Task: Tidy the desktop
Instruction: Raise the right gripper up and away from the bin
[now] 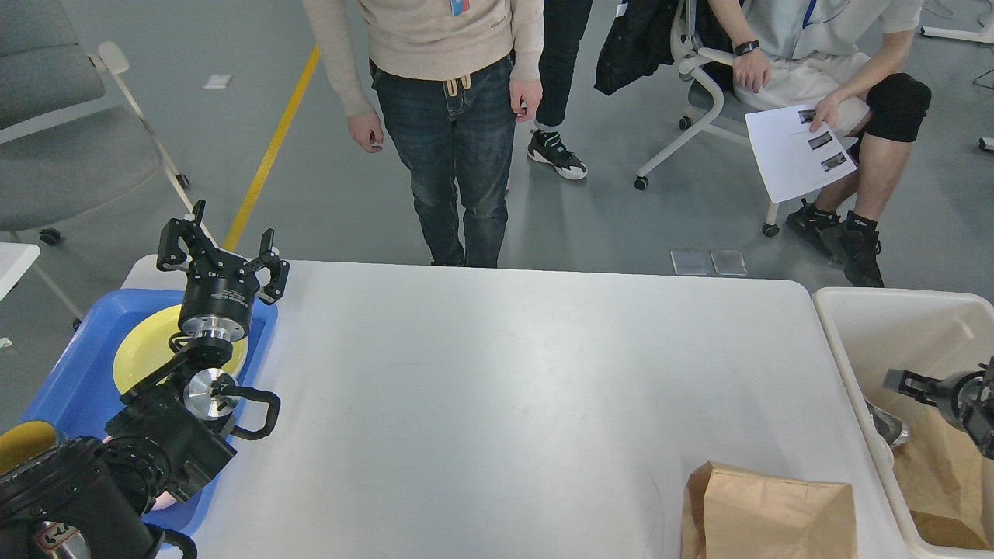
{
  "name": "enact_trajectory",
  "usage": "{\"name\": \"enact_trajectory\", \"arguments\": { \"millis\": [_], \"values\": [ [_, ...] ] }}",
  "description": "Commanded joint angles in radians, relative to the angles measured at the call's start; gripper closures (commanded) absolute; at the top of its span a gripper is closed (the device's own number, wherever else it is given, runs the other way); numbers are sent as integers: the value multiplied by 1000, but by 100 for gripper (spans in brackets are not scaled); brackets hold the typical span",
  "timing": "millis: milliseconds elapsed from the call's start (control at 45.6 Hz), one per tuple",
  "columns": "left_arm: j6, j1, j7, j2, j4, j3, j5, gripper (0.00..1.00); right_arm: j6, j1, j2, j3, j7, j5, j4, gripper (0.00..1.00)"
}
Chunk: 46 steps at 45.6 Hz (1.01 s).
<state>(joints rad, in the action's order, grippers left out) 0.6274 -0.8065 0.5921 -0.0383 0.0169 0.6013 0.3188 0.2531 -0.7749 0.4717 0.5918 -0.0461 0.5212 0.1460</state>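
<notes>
I see the desktop (497, 388), white and slightly glossy, with rounded far corners. A brown paper bag (769, 512) lies on its near right part, and a blue tray (70, 373) sits at its left edge.

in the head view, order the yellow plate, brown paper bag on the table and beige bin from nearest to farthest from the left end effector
From the left end effector:
1. Yellow plate, just below it in the blue tray at the table's left edge.
2. Brown paper bag, at the table's near right.
3. Beige bin, past the table's right edge.
</notes>
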Motion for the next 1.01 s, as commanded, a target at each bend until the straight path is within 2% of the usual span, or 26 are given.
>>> {"name": "enact_trajectory", "arguments": {
  "millis": [0, 176, 263, 373, 505, 746, 878, 987],
  "values": [
    [0, 1, 0, 0, 0, 0, 0, 3, 3, -10, 7, -6, 0, -3, 1, 0],
    [0, 0, 0, 0, 0, 0, 0, 3, 15, -87, 1, 11, -1, 8, 21, 0],
    [0, 1, 0, 0, 0, 0, 0, 3, 47, -136, -13, 78, -3, 11, 35, 1],
    [0, 0, 0, 0, 0, 0, 0, 3, 106, -279, -22, 207, -5, 11, 87, 2],
    [0, 0, 0, 0, 0, 0, 0, 3, 166, -464, -22, 276, -5, 11, 223, 2],
    [0, 0, 0, 0, 0, 0, 2, 4, 343, -835, -45, 488, -6, 11, 512, 3],
    [0, 1, 0, 0, 0, 0, 0, 3, 500, -1059, -42, 539, -6, 11, 699, 2],
    [0, 0, 0, 0, 0, 0, 0, 3, 661, -1225, -39, 539, -5, 5, 780, 0]
  ]
}}
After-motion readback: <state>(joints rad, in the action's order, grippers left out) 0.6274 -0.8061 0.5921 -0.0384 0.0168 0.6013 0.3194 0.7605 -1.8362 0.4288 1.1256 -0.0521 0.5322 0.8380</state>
